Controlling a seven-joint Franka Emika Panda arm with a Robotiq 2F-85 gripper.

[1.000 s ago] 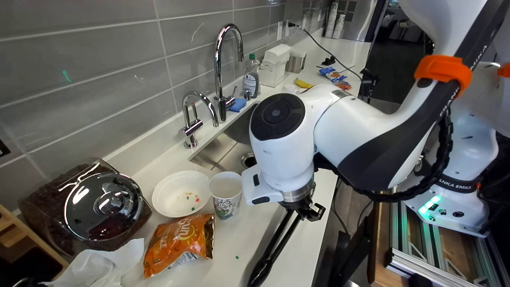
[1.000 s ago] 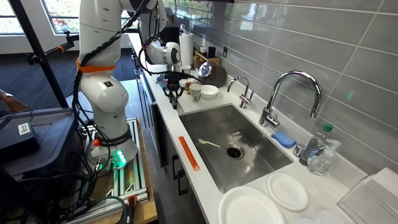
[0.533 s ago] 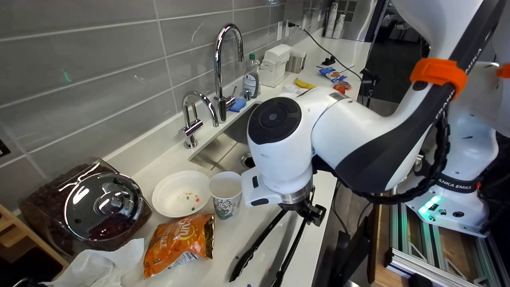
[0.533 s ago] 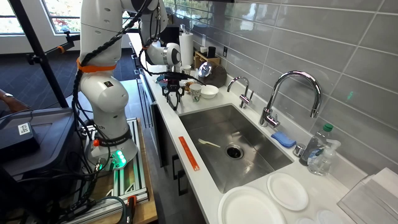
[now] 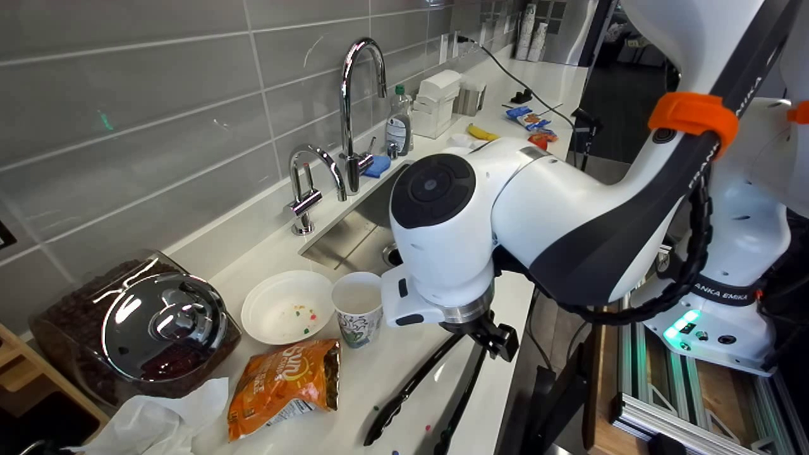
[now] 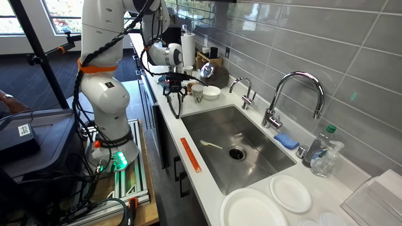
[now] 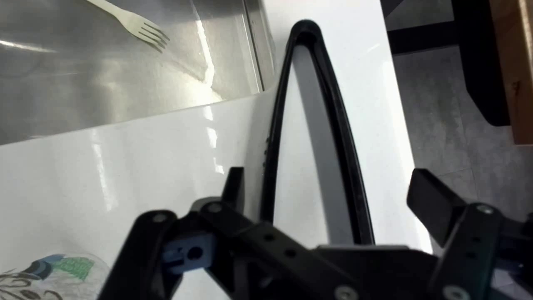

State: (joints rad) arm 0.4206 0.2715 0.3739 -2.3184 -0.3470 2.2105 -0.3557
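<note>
Black tongs (image 7: 340, 121) lie on the white counter beside the sink, their arms spread in a narrow V with the joined end toward the sink edge. My gripper (image 7: 329, 183) stands open over them. In the wrist view both arms of the tongs pass between the fingers, with a visible gap to each pad. In an exterior view the toothed ends of the tongs (image 5: 390, 412) reach out past the gripper (image 5: 483, 335), away from the sink. A patterned paper cup (image 5: 358, 316) stands close by. The gripper's base hides the middle of the tongs in the wrist view.
A white bowl (image 5: 278, 313) with small coloured bits and an orange chip bag (image 5: 284, 385) sit near the cup. A glass jar (image 5: 82, 322) is at the wall. The sink (image 6: 216, 125) holds a pale fork (image 6: 211, 144). A red strip (image 6: 190, 155) lies along the counter's front.
The jaws have opened and the tongs' arms, pressed together earlier, have sprung apart. The joined end of the tongs has come down toward the sink corner. The arm has shifted only slightly.
</note>
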